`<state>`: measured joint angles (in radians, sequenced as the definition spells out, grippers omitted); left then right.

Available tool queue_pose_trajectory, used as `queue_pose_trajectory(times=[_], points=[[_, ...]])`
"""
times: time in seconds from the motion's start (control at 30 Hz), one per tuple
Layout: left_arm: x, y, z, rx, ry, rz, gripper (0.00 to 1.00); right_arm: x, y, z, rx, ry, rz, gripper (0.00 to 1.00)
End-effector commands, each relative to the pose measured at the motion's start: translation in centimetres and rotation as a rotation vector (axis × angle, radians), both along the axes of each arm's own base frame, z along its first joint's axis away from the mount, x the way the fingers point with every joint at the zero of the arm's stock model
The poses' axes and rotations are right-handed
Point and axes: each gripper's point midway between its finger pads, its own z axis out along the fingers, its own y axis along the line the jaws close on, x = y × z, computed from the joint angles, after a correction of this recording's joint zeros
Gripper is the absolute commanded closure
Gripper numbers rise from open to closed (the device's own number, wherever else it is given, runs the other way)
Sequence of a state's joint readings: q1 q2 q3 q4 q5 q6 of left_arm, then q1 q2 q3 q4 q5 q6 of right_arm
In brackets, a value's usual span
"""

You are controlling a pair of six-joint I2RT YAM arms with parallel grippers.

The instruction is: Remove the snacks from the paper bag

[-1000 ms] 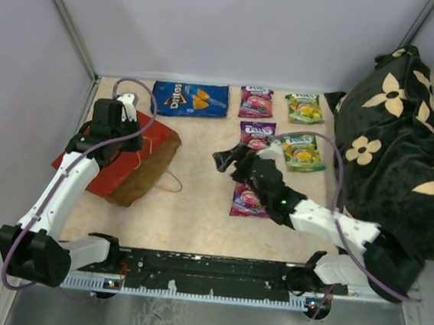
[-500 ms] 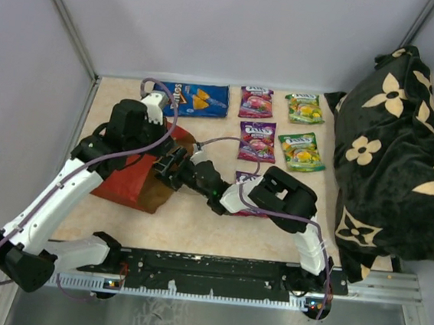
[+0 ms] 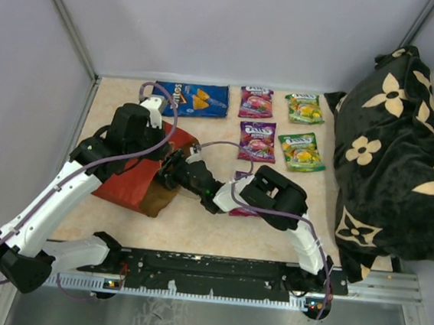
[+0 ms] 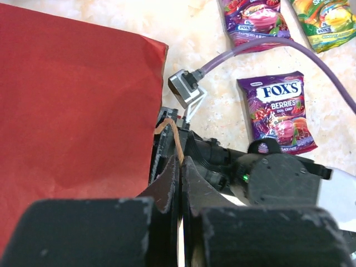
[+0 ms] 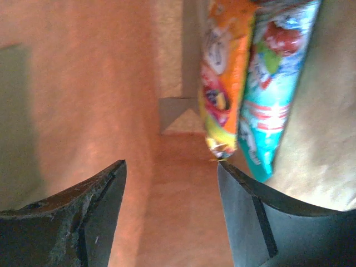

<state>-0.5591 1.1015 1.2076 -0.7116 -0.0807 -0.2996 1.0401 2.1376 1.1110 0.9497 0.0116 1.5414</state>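
The left arm arches over the red paper bag [image 3: 118,188] at the table's left. The left gripper [image 4: 179,164] is pinched shut on its thin brown loop handle [image 4: 173,136]. The right arm reaches left, with the right gripper [image 5: 169,178] inside the bag's mouth. Its jaws are apart and empty, near an orange packet [image 5: 222,67] and a teal packet [image 5: 272,94]. Outside the bag, a purple packet [image 4: 281,114] reads "FOX'S BERRIES".

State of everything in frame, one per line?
paper bag, on its side
left gripper, shut on handle
right gripper, open, inside bag
orange packet, in bag, ungripped
teal packet, in bag, ungripped
Doritos bag, out, on table
purple packets, out, on table
green packets, out, on table
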Motion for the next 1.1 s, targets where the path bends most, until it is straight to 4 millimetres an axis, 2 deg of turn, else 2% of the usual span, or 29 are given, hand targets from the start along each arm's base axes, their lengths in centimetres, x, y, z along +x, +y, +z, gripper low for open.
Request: queue_pose_trajectory(times=[0.0,0.1,0.17,0.3,0.43,0.6,0.67,0.87,1.07], points=[[-0.9,1.3,-0.8,0.029,0.033,0.044,1.0,0.6,1.9,-2.0,0.01,-0.009,0.009,0.34],[-1.2,2.1,-2.0,0.07,0.071,0.076,1.0,1.0,2.5,-3.0,0.041,-0.015,0.0,0.34],[-1.3,2.4,-2.2,0.084,0.081,0.085,1.0,1.5,2.7,-2.9,0.066,-0.033,-0.015,0.35],[-1.3,2.3,-2.1,0.081,0.085,0.08,1.0,2.4,3.7,-1.8,0.093,-0.081,-0.028,0.35],[-1.3,2.4,-1.8,0.085,0.084,0.083,1.0,2.9,5.0,-2.0,0.075,-0.075,-0.023,0.37],[-1.5,2.5,-1.3,0.079,0.076,0.086,1.0,3.4,5.9,-3.6,0.031,-0.04,-0.029,0.44],[-1.5,2.6,-1.3,0.083,0.076,0.086,1.0,3.4,5.9,-4.9,-0.01,-0.013,-0.035,0.47],[-1.5,3.1,-1.6,0.101,0.073,0.101,1.0,2.5,5.0,-8.0,-0.129,0.025,-0.053,0.46],[-1.5,2.6,-1.6,0.081,0.072,0.08,1.0,2.2,6.3,-8.7,-0.14,0.022,-0.044,0.48]])
